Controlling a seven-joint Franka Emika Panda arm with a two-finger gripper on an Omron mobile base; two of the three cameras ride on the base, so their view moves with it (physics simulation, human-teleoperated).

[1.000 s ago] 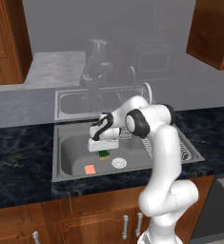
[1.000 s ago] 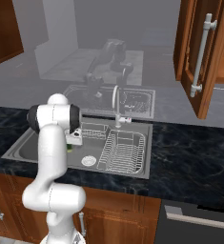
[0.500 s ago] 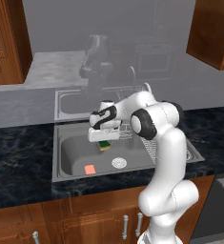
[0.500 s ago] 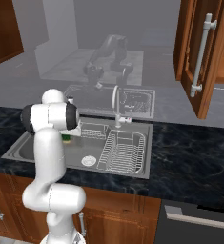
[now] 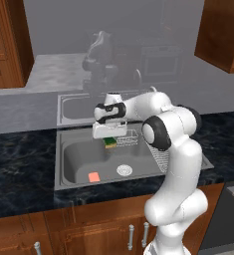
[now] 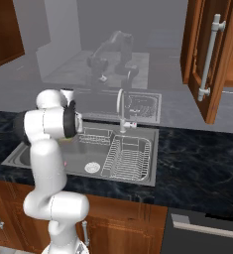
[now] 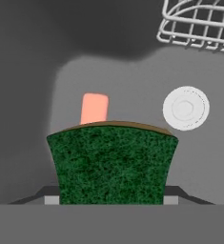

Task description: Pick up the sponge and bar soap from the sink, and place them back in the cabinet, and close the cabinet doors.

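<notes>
My gripper (image 5: pixel 110 138) hangs over the sink (image 5: pixel 74 155), shut on the sponge (image 5: pixel 110 143), a dark green block with a yellowish edge. In the hand view the sponge (image 7: pixel 112 164) stands between my fingertips (image 7: pixel 51 200), its green face toward the camera, with the gripper (image 7: pixel 111 200) closed on its two sides. The salmon-pink bar soap (image 5: pixel 93 177) lies flat on the basin floor, below and left of the sponge; it also peeks out behind it as the bar soap (image 7: pixel 94 108). One cabinet door (image 6: pixel 209 54) with its silver handle stands open at the upper right.
A round white drain (image 5: pixel 124 170) sits in the basin floor right of the soap. A wire rack (image 6: pixel 128 156) fills the sink's right side and a faucet (image 6: pixel 121 111) rises behind it. Dark marble counter (image 5: pixel 19 159) surrounds the sink (image 6: pixel 86 149).
The gripper has risen with the sponge, lifting it up from the basin floor. The bar soap has stayed where it lay.
</notes>
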